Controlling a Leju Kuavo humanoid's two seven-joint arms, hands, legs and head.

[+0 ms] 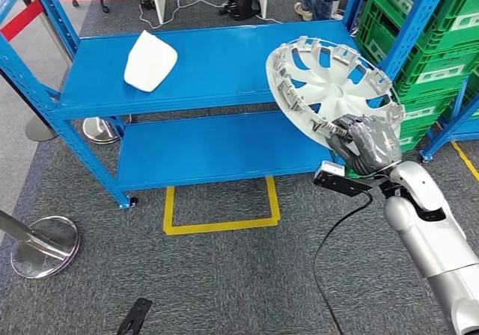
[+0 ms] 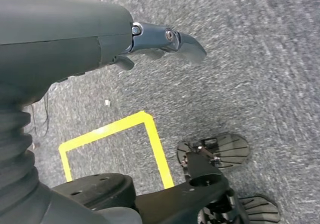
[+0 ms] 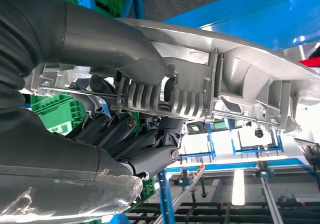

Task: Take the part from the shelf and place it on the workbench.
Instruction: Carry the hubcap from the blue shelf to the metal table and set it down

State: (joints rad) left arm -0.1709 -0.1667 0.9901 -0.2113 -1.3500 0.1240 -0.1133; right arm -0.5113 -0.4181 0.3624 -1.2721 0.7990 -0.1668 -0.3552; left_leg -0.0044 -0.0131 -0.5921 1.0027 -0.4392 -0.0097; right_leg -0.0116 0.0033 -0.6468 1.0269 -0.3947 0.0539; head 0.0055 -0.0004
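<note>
Head view: right hand (image 1: pixel 361 144) is gripping the hubcap (image 1: pixel 330 88) by its rim, tilted above the hand beside the shelf (image 1: pixel 215 69); left hand (image 2: pixel 166 39) is hanging with nothing in it, fingers extended.

A white part (image 1: pixel 150 60) lies on the blue shelf's (image 1: pixel 226 69) upper deck.

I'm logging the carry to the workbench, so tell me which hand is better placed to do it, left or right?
Right. The right hand already grips the silver wheel cover by its rim, lifted clear of the blue shelf. The left hand hangs over the grey carpet, holding nothing.
</note>
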